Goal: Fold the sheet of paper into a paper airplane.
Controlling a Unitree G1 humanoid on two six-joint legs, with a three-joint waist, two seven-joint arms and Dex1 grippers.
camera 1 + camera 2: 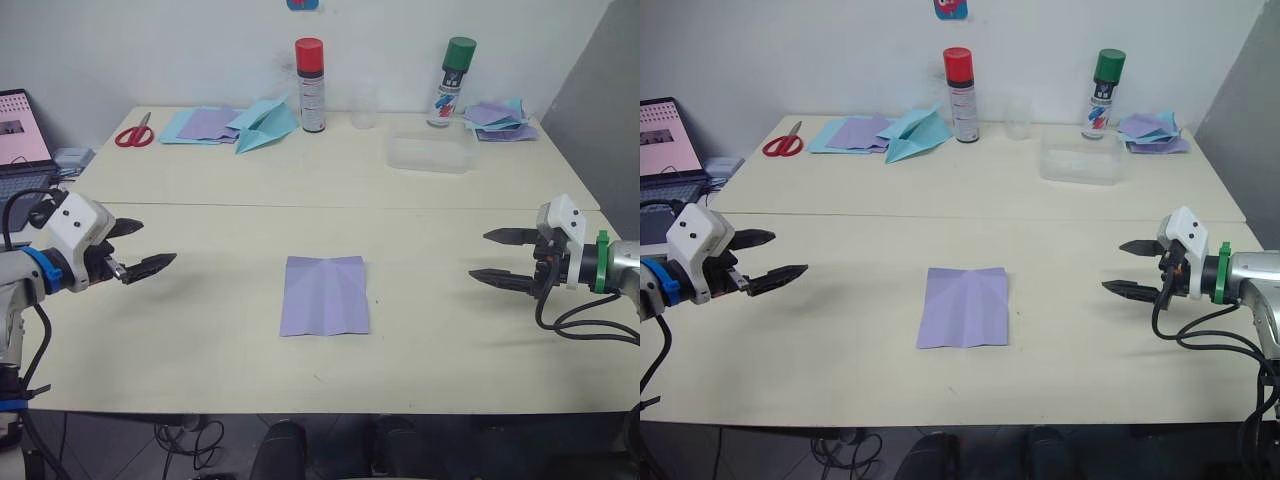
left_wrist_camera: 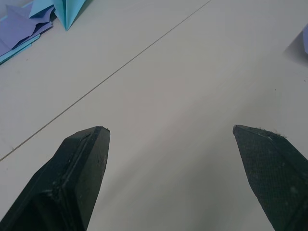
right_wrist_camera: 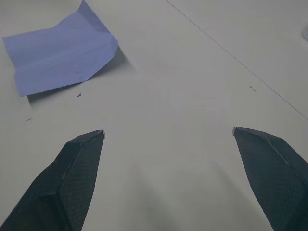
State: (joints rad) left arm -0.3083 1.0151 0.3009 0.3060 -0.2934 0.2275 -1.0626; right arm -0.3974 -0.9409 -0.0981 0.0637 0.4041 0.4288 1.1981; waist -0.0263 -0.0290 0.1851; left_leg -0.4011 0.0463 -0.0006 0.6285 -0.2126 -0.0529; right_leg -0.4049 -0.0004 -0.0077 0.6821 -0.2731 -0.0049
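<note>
**Both arms clear of the sheet; next fold to be set up**

Tabletop [image 1: 200, 340]: cream, with a seam line running across behind the work area. The sheet of paper [image 1: 324, 295] lies flat at the centre front, a lavender rectangle with a centre crease and two diagonal creases meeting near its far edge; the far corners look to have been creased toward the middle but lie nearly flat.

Left gripper [image 1: 135, 248] hovers well to the left of the sheet, fingers spread wide, nothing held. Right gripper [image 1: 503, 257] hovers well to the right, fingers likewise spread and empty.

Judgement: bring both in low and level. Pin the near half with one, lift a far corner along its diagonal crease with the other, then press along the crease. Thin paper will slide if pushed unpinned.
</note>
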